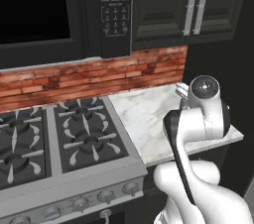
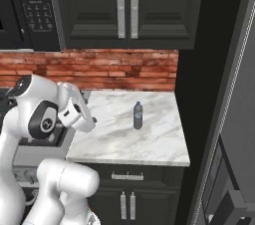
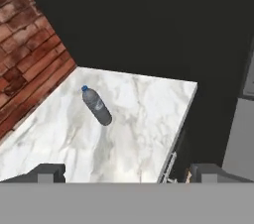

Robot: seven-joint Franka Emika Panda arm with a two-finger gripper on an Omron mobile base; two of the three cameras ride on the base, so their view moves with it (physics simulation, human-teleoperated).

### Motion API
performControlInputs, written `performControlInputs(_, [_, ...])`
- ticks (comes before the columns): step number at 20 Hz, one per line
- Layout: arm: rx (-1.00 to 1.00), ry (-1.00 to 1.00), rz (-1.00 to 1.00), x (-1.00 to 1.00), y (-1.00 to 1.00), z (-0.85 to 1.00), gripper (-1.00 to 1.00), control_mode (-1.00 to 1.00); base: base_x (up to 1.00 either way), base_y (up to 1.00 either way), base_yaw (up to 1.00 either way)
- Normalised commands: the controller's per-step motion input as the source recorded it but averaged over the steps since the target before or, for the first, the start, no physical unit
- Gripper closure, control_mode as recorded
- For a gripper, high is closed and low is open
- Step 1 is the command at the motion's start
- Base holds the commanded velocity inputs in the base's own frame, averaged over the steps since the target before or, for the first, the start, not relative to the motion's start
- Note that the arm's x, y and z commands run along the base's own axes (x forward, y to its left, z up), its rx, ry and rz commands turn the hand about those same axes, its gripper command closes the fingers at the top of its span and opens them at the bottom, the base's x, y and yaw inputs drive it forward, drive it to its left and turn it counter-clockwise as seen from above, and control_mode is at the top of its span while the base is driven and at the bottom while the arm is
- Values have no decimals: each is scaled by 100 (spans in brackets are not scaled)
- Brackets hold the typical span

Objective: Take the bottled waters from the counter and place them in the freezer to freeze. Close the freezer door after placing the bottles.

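- Fingers: the two dark fingertips (image 3: 49,172) sit at the lower left and lower right of the hand view, spread wide with nothing between them.
- Gripper (image 2: 88,117): left of centre in the right base view, hanging over the left edge of the counter (image 2: 149,142) — well short of the bottle.
- Bottle (image 3: 96,105): greyish, dark-capped, upright on the marble; centre-left in the hand view, just right of centre in the right base view. I see one bottle here.
- Surroundings: brick backsplash (image 2: 99,69) behind the slab, black wall cabinets (image 2: 127,7) in the upper frame, gas stove (image 1: 54,134) at the lower left of the left base view.
- Step, as I judge it — the approach to the first pickup; nothing grasped.
- Next move calls for: carry the hand across the slab toward the bottle, line the open fingers either side of its body, come down low enough to grip mid-body rather than the cap, then close.
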Motion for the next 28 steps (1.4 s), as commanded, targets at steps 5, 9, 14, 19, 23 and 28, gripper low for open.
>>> performControlInputs(5, [-11,9,1,93,8,-50,-100,-100,0,0,0])
performControlInputs(9, [22,1,13,17,-47,-1,-100,-100,0,0,0])
performControlInputs(14, [31,4,2,12,-73,0,-100,-100,0,0,0])
performControlInputs(19, [31,0,6,0,-60,9,-100,-100,0,0,0])
performControlInputs(23, [23,0,0,-3,-33,24,-100,-100,0,0,0])
performControlInputs(28, [25,8,-4,11,-35,20,-100,-100,0,0,0])
